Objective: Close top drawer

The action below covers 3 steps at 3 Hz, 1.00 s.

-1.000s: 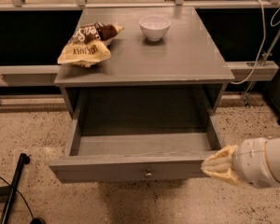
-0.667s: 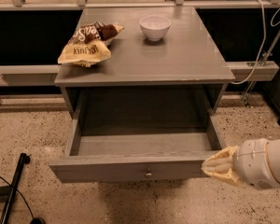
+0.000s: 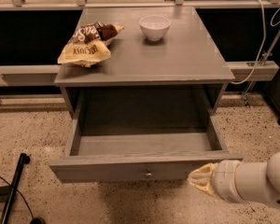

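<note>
The top drawer point(image 3: 130, 168) of a grey wooden cabinet stands pulled far out, and the inside that shows holds nothing. Its flat front has one small round metal knob point(image 3: 148, 174) at the middle. My gripper point(image 3: 199, 177) comes in from the lower right on a white arm. Its yellowish tip sits at the right part of the drawer front, at the lower edge and right of the knob. It looks to be touching the front or very close to it.
On the cabinet top point(image 3: 186, 55) lie a snack bag point(image 3: 86, 45) at the left and a white bowl point(image 3: 154, 27) at the back. A black pole point(image 3: 11, 190) lies on the speckled floor at the lower left. White cables point(image 3: 263, 36) hang at the right.
</note>
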### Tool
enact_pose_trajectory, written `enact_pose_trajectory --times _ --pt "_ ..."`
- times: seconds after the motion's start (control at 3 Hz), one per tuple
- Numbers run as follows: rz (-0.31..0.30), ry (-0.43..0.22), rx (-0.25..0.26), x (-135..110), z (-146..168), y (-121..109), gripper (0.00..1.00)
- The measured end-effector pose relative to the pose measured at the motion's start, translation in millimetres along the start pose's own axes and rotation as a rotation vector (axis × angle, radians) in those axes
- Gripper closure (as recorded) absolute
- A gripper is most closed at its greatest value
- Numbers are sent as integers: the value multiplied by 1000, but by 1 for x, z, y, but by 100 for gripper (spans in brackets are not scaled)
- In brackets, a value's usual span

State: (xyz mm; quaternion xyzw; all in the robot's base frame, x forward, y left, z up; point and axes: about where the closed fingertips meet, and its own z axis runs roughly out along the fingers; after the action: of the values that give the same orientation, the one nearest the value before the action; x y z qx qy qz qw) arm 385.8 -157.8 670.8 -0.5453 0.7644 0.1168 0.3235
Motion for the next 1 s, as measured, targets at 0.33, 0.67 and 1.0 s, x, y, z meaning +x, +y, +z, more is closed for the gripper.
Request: enact_pose_trajectory --times 0.33,0.67,1.0 --pt "15 -9 101 24 40 -10 100" --pt "-12 -42 161 27 56 -24 100" --pt "-21 -72 205 23 65 -39 100"
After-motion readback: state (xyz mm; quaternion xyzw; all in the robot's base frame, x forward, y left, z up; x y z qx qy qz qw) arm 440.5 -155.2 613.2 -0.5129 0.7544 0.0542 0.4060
